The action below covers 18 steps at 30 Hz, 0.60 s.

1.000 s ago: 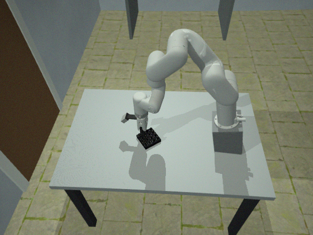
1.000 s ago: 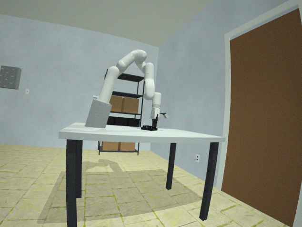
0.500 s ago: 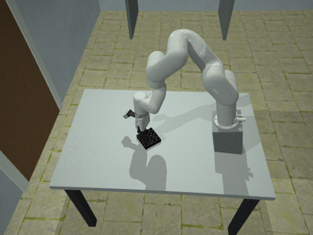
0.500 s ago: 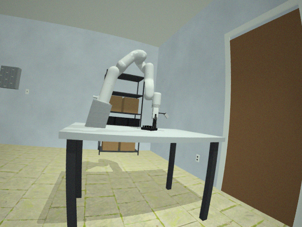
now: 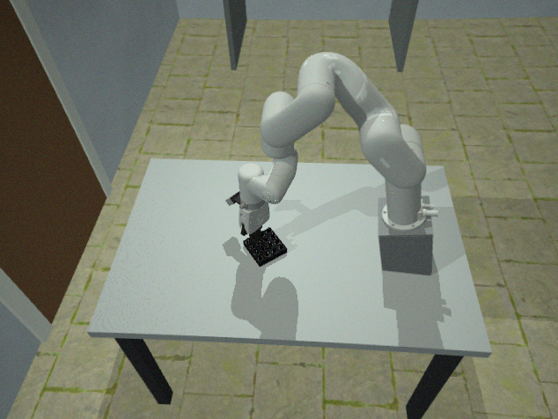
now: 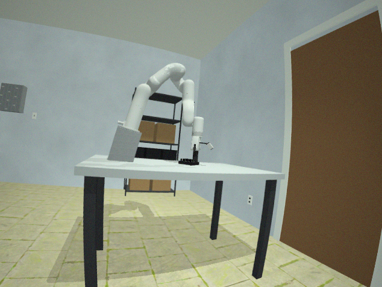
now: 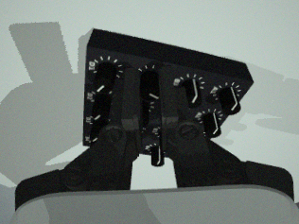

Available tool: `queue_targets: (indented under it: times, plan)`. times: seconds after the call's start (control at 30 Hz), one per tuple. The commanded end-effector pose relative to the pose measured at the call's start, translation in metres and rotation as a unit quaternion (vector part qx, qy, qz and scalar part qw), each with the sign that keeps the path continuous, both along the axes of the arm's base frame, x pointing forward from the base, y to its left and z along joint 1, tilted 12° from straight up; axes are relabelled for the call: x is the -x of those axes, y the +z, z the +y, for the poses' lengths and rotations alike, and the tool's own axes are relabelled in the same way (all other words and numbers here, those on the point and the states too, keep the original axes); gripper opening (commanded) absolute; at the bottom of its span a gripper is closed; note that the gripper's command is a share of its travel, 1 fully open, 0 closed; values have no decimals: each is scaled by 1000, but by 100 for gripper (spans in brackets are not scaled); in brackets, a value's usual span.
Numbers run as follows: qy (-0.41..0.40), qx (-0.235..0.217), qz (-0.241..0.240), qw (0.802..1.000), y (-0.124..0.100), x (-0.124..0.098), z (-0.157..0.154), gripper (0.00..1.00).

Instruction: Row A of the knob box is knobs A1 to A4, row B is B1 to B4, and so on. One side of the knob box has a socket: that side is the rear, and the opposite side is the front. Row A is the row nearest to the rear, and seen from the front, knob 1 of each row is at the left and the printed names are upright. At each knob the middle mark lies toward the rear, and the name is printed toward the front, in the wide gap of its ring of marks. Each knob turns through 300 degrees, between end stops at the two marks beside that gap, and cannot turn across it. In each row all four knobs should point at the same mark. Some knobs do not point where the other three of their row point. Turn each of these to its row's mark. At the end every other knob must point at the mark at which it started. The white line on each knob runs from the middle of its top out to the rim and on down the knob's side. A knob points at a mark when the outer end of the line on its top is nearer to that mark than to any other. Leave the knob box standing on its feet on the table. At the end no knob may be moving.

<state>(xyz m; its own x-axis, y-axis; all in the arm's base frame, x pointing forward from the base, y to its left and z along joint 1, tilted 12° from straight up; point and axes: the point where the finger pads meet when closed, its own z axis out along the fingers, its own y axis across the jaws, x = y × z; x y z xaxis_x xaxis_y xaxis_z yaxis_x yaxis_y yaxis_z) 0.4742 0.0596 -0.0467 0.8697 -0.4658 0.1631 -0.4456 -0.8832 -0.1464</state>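
the gripper [image 7: 154, 145] is pinched narrow on a knob [image 7: 156, 152] at the far edge of the knob box [image 7: 165, 57], which sits on the table [image 5: 179, 288] directly beneath it. judged best: twist slowly about the knob's axis, keeping grip square, stopping once its white line meets the row's mark.

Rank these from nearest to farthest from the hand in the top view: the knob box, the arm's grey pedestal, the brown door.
1. Knob box: directly under the hand.
2. Grey pedestal: to the right across the table.
3. Brown door: far left, beyond the table edge.
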Motion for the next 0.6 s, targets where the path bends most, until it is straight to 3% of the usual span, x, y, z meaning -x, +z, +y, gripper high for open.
queue_targets:
  times: [0.0,0.57]
  plan:
    - [-65,4,6,998,1,-1,0,8]
    - [-149,-14,9,989,1,-1,0,8]
